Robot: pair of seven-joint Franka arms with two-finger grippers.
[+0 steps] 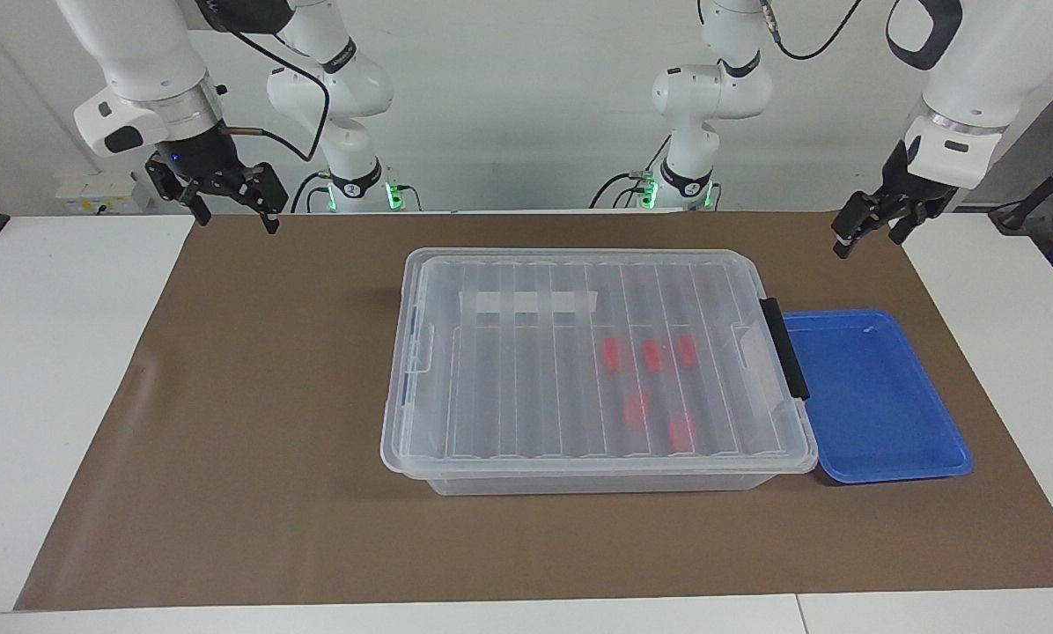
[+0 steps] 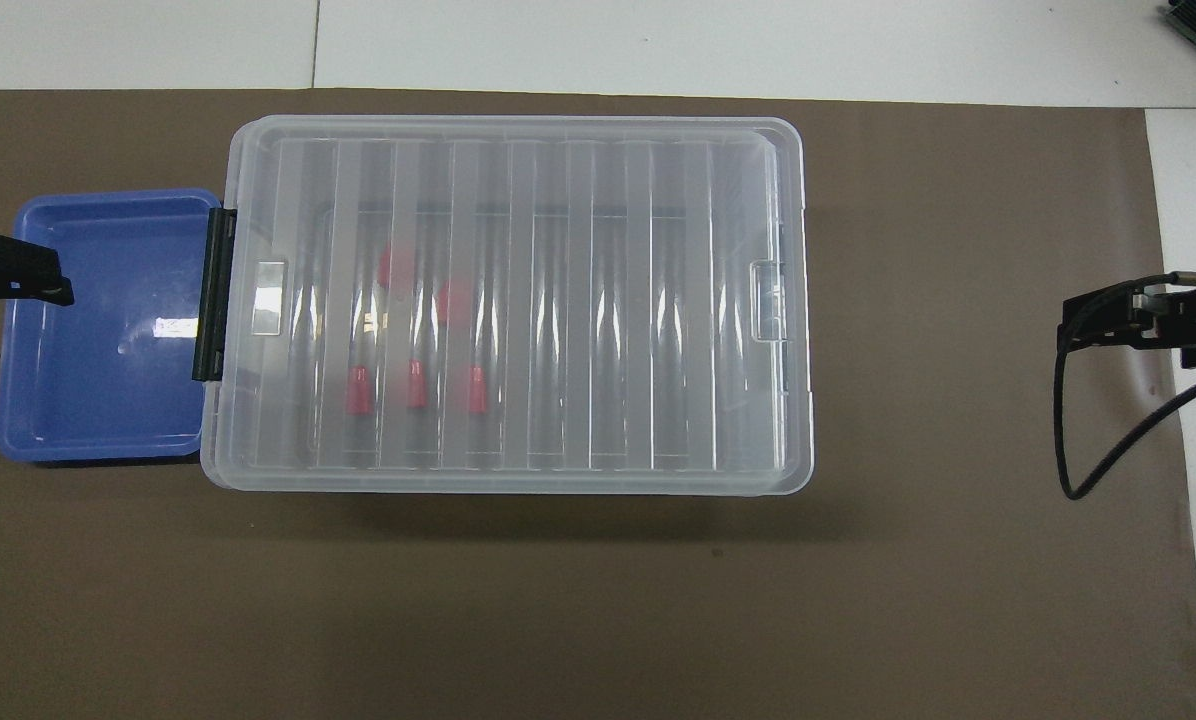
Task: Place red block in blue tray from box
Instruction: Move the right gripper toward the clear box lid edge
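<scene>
The clear box (image 1: 491, 387) (image 2: 658, 300) lies in the middle of the brown mat with its ribbed lid closed. Several red blocks (image 1: 652, 355) (image 2: 416, 385) show through the lid, in the half toward the left arm's end. A black latch (image 1: 784, 348) (image 2: 213, 295) sits on that short end. The blue tray (image 1: 879, 414) (image 2: 98, 380) lies right beside that end and has nothing in it. My left gripper (image 1: 868, 244) (image 2: 18, 280) hangs open in the air, over the tray's outer rim in the overhead view. My right gripper (image 1: 238, 222) (image 2: 1108, 325) hangs open over the mat's other end.
The brown mat (image 1: 271, 440) covers most of the white table (image 1: 51, 396). A black cable (image 2: 1088, 440) loops down from the right gripper.
</scene>
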